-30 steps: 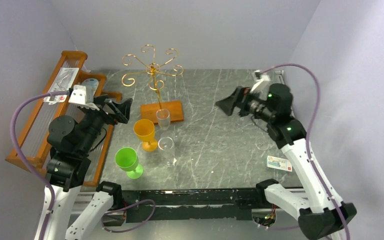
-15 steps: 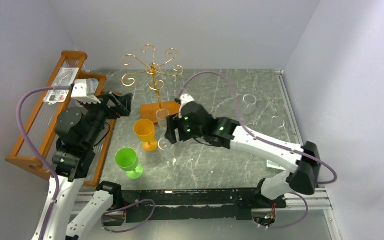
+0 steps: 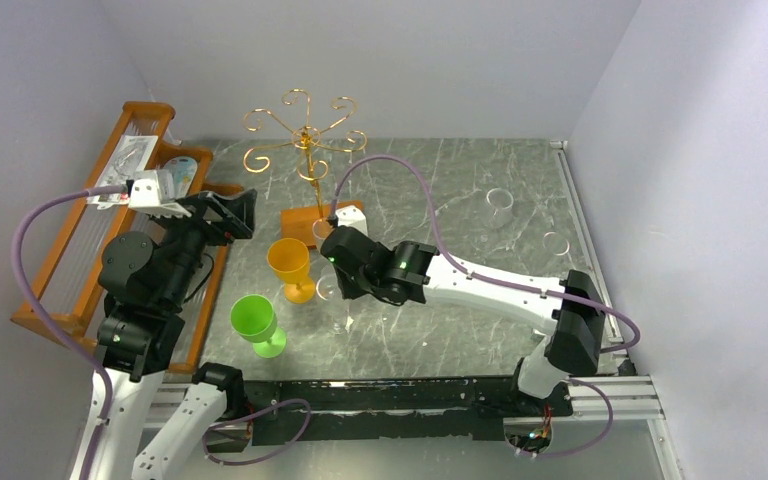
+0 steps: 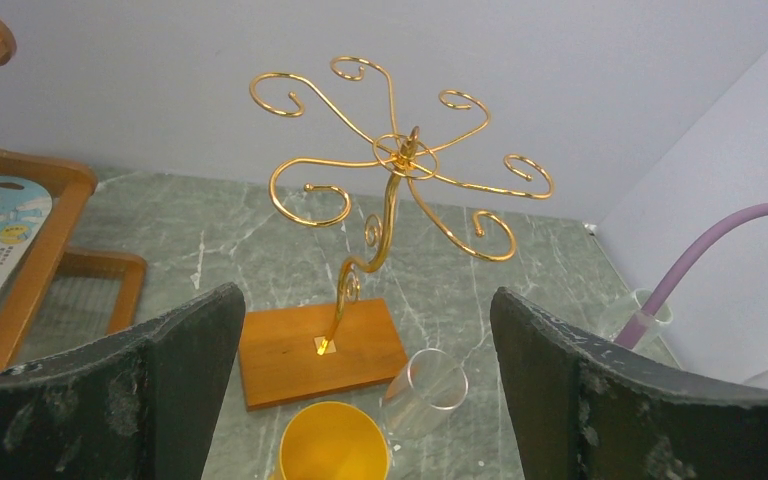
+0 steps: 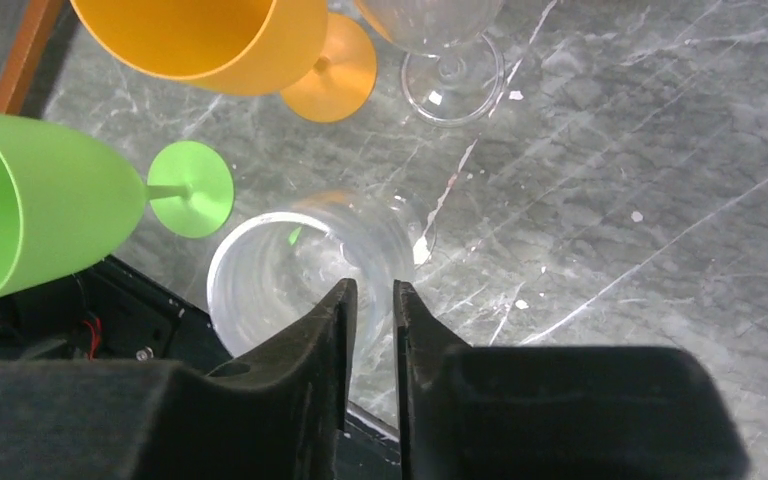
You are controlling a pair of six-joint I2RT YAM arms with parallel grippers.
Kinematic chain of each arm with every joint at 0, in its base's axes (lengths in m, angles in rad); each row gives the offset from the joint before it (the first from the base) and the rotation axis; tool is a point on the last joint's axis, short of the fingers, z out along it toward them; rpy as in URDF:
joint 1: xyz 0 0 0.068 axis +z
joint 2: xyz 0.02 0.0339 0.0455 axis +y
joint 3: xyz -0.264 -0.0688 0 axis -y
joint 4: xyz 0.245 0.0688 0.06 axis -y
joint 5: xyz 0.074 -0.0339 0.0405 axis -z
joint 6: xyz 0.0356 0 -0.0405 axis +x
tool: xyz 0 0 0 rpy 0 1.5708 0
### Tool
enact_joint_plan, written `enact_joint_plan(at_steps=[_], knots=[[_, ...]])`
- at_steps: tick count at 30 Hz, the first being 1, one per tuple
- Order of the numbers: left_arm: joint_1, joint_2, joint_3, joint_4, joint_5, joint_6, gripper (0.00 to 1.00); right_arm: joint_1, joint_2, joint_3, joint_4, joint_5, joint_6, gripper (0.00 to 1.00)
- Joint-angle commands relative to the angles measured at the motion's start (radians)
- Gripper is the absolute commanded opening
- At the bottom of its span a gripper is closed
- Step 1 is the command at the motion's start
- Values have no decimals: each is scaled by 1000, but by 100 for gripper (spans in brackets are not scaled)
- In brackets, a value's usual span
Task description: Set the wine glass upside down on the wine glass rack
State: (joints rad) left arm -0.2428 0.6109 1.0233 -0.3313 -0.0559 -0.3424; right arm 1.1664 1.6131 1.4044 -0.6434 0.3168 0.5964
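The wine glass (image 5: pixel 280 270) is clear and stands upright on the marble table, in front of the orange glass. My right gripper (image 5: pixel 370 290) comes down from above, jaws nearly together, astride the right side of its rim, with the glass wall in the narrow gap. From above, the right gripper (image 3: pixel 338 285) hides only the right part of that glass's rim. The gold wire wine glass rack (image 3: pixel 305 135) stands behind on its wooden base (image 4: pixel 315 350), all arms bare. My left gripper (image 4: pixel 365 300) hangs wide open to the left, facing the rack (image 4: pixel 400 160), holding nothing.
An orange glass (image 3: pixel 290 262), a green glass (image 3: pixel 253 318) and a second clear glass (image 4: pixel 430 385) by the rack base crowd the held glass. A wooden shelf (image 3: pixel 80 250) lines the left edge. Two clear cups (image 3: pixel 500 200) sit at the far right.
My right arm swung from the far right across the table to the clear glass in front, and its jaws went from wide open to nearly together on the rim. The left arm barely shifted.
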Motion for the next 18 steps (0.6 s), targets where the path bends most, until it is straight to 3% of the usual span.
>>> enact_joint_plan(at_steps=[1, 6, 12, 18], knots=[[6, 6, -1, -21, -17, -40, 97, 15, 31, 51, -67, 48, 7, 17], [5, 45, 48, -99, -6, -82, 97, 20, 45, 73, -107, 67, -11, 0], [6, 53, 82, -235, 6, -208, 97, 19, 12, 65, -128, 96, -23, 0], [6, 43, 100, -418, 54, -386, 97, 19, -147, -40, -70, 154, -35, 0]])
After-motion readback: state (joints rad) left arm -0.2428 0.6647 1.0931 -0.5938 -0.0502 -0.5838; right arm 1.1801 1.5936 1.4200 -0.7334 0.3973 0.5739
